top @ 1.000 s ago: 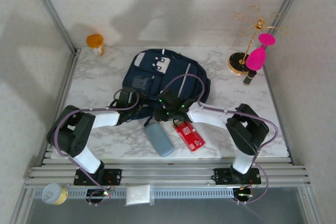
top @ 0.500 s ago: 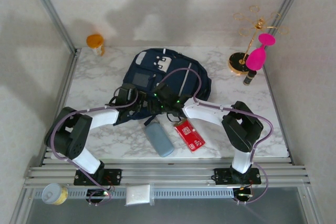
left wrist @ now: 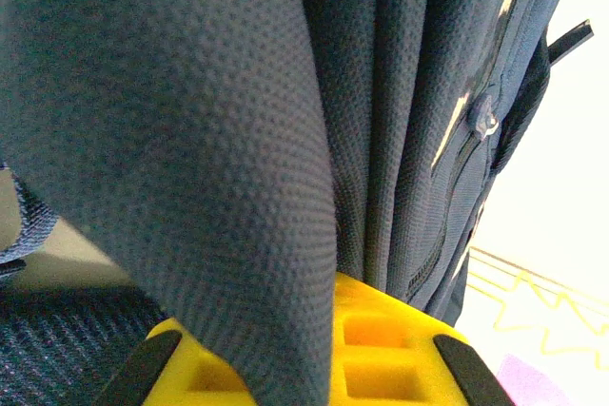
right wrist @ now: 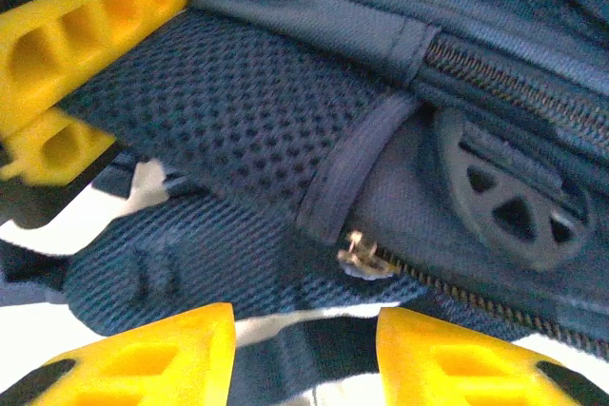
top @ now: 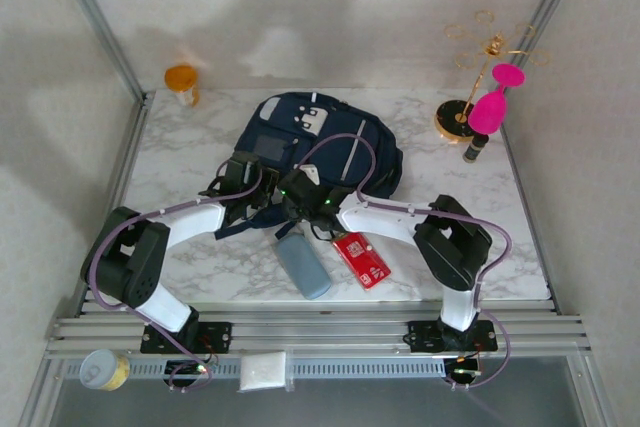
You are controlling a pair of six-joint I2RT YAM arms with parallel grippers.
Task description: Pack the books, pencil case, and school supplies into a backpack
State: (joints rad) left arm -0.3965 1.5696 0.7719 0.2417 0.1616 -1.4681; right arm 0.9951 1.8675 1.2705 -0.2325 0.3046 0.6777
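The navy backpack lies at the middle back of the table. My left gripper is at its near-left edge, shut on a fold of the backpack's mesh fabric between yellow fingers. My right gripper sits just right of it, open, its fingers apart over a dark strap. A zip pull lies just ahead of them. The grey-blue pencil case and the red school supplies packet lie on the marble in front of the backpack. The books are hidden.
An orange-lidded jar stands at the back left. A gold stand with a pink piece and a small dark bottle stand at the back right. A cup and a white packet rest on the front rail.
The left gripper has closed on the backpack fabric. The right gripper has shifted left along the backpack's near edge, and the right jaws have narrowed a little.
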